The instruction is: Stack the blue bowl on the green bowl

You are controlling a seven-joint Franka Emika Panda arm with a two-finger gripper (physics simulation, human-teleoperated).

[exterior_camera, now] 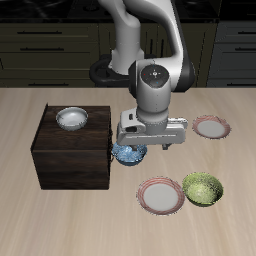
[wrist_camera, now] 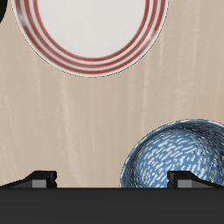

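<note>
- Wooden surface (exterior_camera: 60,215), dark cabinets behind.
- Blue bowl (exterior_camera: 129,154) on surface beside dark box (exterior_camera: 72,152); hand (exterior_camera: 140,147) above it, fingers spread, holding nothing.
- Risk: off-centre descent clips the rim, tips bowl; box crowds approach.
- Green bowl (exterior_camera: 203,188) waits beside plate (exterior_camera: 161,196).

Even, soft overhead light; faint shadows; low-resolution, slightly blurry renders, no glare.

A pale wood-grain counter (exterior_camera: 60,215) fills the foreground, its planks running lengthwise and evenly lit, with soft shadows on it. Behind it runs a row of dark cabinets (exterior_camera: 55,40), drawer fronts and slim handles just readable in the gloom. A dark brown wooden box (exterior_camera: 70,160) sits on the counter.
</note>
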